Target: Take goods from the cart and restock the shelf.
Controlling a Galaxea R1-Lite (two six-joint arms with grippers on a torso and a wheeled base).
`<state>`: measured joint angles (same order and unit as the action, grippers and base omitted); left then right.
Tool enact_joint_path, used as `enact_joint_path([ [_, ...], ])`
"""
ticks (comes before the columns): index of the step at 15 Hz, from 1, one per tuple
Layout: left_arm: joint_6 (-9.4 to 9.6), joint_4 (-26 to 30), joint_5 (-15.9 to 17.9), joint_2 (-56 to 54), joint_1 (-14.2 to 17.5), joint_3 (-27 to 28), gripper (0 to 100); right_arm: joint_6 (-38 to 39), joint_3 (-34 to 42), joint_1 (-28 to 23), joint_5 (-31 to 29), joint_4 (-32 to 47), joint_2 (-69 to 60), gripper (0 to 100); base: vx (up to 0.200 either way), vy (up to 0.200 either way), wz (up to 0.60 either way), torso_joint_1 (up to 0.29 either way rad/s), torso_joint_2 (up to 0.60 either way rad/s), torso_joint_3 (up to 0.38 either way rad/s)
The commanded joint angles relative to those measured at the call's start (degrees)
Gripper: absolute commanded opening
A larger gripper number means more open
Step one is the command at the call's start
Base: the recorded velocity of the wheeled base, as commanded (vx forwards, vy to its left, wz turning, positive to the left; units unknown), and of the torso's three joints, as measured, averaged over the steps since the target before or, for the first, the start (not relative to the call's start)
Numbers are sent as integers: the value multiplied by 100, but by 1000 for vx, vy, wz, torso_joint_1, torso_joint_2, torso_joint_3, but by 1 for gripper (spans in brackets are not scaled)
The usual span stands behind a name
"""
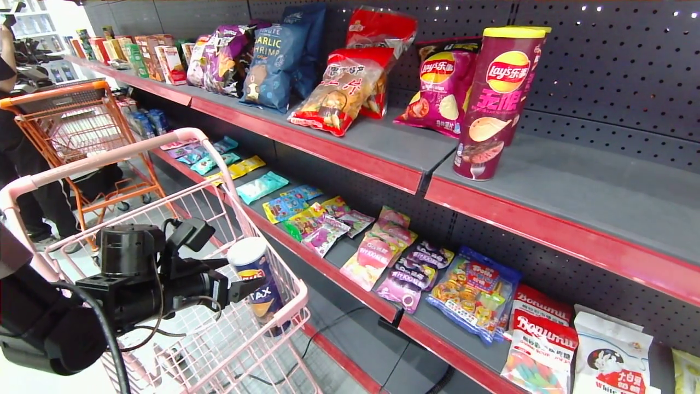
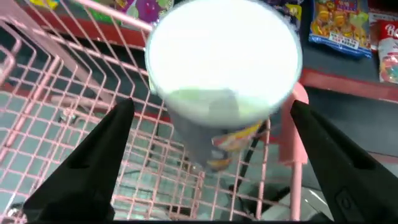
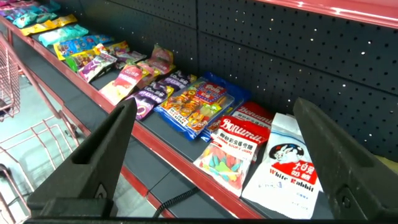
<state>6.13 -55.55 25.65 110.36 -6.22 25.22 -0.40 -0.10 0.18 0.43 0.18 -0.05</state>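
Canister (image 1: 257,282) stands upright in a corner of the pink cart (image 1: 126,146), between the wide-spread fingers of the left gripper (image 2: 211,106).

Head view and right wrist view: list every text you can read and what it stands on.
"GARLIC SHRIMP": dark blue bag, top shelf.
"Lay's": purple tube.
"White Rabbit": white bag.
"TAX", partly hidden: can in the pink cart.
Too small to read: the small sweet packets.
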Motion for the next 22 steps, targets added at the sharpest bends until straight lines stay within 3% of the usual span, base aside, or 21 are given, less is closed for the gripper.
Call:
enact_joint_path([
  [1,2,-219,-42,354,-46,79,100,-4,1,-1,1,-1,5,100,0,0,0,0,0,0],
  [3,-7,-316,-42,434,-99,88,100,-4,1,-1,1,-1,5,100,0,0,0,0,0,0],
  [4,-226,-448,-69,557,-284,132,100,-4,1,-1,1,-1,5,100,0,0,0,0,0,0],
  [6,-446,-571,-271,732,-503,334,100,-4,1,-1,1,-1,5,100,0,0,0,0,0,0],
  [11,-517,-650,-376,970,-661,545,100,-4,1,-1,1,-1,5,100,0,0,0,0,0,0],
  [12,-517,-667,-385,961,-661,536,0,-4,1,-1,1,-1,5,100,0,0,0,0,0,0],
  [17,-525,-826,-394,662,-582,167,0,-4,1,-1,1,-1,5,100,0,0,0,0,0,0],
  [21,-543,-729,-350,-437,-451,-334,0,-4,1,-1,1,-1,5,100,0,0,0,0,0,0],
  [22,-613,-483,-341,-1175,-415,-606,0,-4,1,-1,1,-1,5,100,0,0,0,0,0,0],
])
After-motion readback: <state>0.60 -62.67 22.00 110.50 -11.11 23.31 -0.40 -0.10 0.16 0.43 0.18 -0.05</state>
